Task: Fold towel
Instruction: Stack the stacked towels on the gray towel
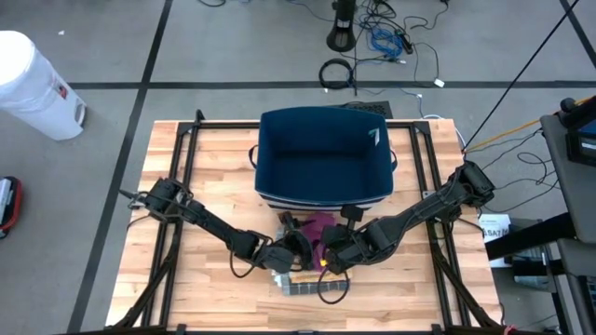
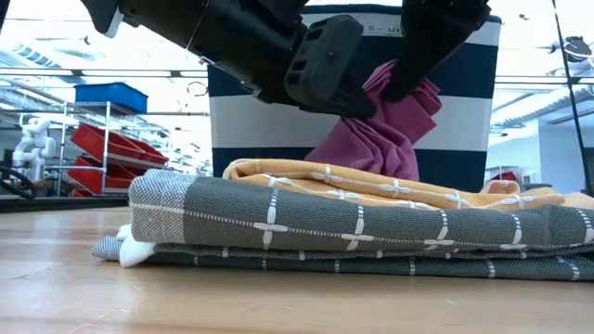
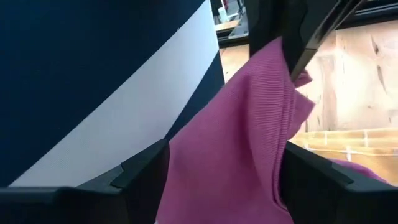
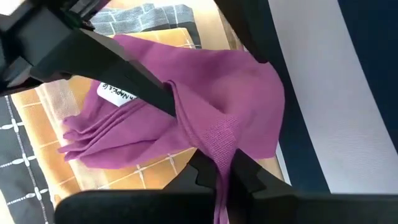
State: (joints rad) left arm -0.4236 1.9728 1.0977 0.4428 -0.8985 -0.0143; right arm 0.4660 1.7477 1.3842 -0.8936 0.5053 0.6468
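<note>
At the table's six-o'clock edge in the high view, both dark arms met over a small stack of cloths. The right gripper (image 4: 219, 169) had its fingers pressed together on a pinch of the magenta ribbed-knit towel (image 4: 205, 118), the cloth squeezed into a narrow ridge between the fingertips. The left gripper (image 3: 217, 174) stood spread wide with the same towel (image 3: 242, 137) filling the gap between its two fingers; whether it actually gripped the cloth could not be told. In the low view the towel (image 2: 380, 130) hung bunched and lifted between the two grippers, its lower folds resting on the stack. A white label with dark lettering (image 4: 118, 95) showed on one fold.

Beneath it lay a folded mustard-yellow cloth with a white grid pattern (image 2: 390, 186), and under that a folded grey woven cloth crossed by white lines (image 2: 306, 223). These rested on the pale butcher-block wooden table (image 1: 158, 186), framed by black metal rails. Just toward twelve o'clock from the stack stood a navy fabric bin with a broad white stripe (image 1: 321, 154), soft-sided and rectangular.

Beyond the table, a white cylindrical container (image 1: 33, 84) stood at ten o'clock on the grey floor, black cables (image 1: 382, 42) trailed at twelve, and red storage bins on shelving (image 2: 102, 148) showed in the room behind.
</note>
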